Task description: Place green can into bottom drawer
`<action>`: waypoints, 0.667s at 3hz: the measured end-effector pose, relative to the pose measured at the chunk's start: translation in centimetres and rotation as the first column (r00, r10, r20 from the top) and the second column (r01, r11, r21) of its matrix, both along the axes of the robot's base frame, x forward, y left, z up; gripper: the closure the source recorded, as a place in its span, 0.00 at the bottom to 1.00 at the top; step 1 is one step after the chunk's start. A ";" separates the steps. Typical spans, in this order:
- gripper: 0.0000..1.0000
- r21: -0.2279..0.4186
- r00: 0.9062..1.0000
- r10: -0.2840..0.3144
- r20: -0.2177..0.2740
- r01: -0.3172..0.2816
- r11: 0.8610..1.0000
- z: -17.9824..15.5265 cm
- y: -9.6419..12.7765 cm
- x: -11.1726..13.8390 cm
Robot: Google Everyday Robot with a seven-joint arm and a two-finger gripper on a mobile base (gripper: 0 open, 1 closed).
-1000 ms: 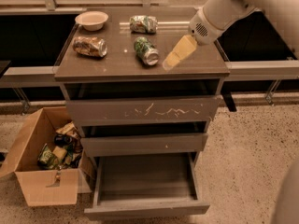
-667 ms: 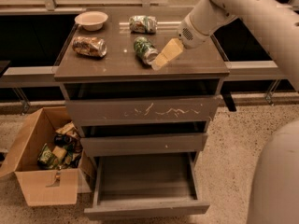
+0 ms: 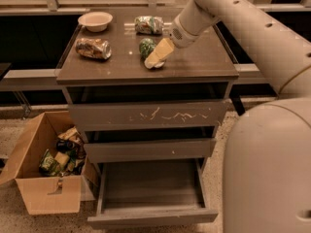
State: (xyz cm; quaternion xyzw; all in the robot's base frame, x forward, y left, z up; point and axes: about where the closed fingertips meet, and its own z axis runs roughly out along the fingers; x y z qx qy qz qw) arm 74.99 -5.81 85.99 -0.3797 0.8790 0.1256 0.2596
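The green can (image 3: 145, 47) lies on its side on top of the cabinet (image 3: 204, 62), near the middle, with its silver end toward the front. My gripper (image 3: 159, 55) reaches in from the upper right and sits over the can's right side, covering part of it. The bottom drawer (image 3: 150, 217) is pulled out at the foot of the cabinet, and its flat grey floor shows with nothing on it.
A paler green-and-white can (image 3: 148, 24), a brown-orange can (image 3: 92, 48) and a small bowl (image 3: 95, 21) also sit on the cabinet top. An open cardboard box (image 3: 36, 193) of wrappers stands on the floor to the left. My arm and body (image 3: 272, 169) fill the right side.
My gripper has moved left and down across the cabinet top, from beside the green can to over its right side. The can has not moved.
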 end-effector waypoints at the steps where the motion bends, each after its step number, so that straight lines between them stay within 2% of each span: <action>1: 0.00 -0.045 1.000 -0.007 -0.011 0.007 0.999 -1.0 2.1 2.0; 2: 0.00 -0.085 1.000 -0.006 -0.030 0.003 0.996 -1.9 3.4 2.7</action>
